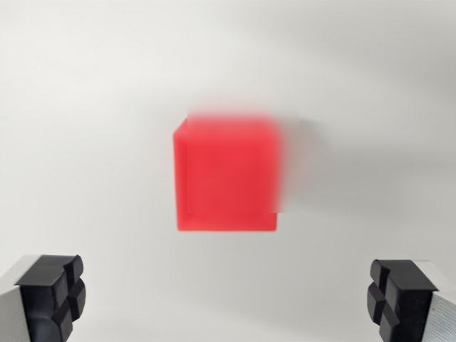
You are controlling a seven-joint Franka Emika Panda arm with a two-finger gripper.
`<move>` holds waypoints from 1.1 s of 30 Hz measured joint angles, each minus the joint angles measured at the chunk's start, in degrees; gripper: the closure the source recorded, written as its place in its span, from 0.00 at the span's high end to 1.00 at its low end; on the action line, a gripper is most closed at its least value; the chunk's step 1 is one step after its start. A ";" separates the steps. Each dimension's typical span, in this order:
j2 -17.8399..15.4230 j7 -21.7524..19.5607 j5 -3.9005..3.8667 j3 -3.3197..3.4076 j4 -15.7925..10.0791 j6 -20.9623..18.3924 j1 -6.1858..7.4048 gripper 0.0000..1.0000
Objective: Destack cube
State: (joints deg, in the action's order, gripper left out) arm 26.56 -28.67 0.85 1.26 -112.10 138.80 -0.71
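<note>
A red cube (226, 173) shows blurred in the middle of the wrist view, seen from above on a white surface. A soft grey shadow shows along its right side, smeared by the blur. My gripper (228, 303) is open, its two black-padded fingertips (53, 296) spread wide at the bottom corners. The cube lies above the gap between them in the picture and nothing is held.
The white tabletop (85, 107) surrounds the cube on every side, with soft grey shadow at the upper right.
</note>
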 joint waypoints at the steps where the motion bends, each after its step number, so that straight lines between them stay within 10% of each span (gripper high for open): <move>1: -0.49 0.00 0.00 0.01 0.01 -0.50 0.00 1.00; 33: -11.17 -0.23 -0.21 0.04 4.51 -15.67 0.00 1.00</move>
State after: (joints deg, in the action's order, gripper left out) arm 15.39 -28.89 0.64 1.30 -107.60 123.14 -0.71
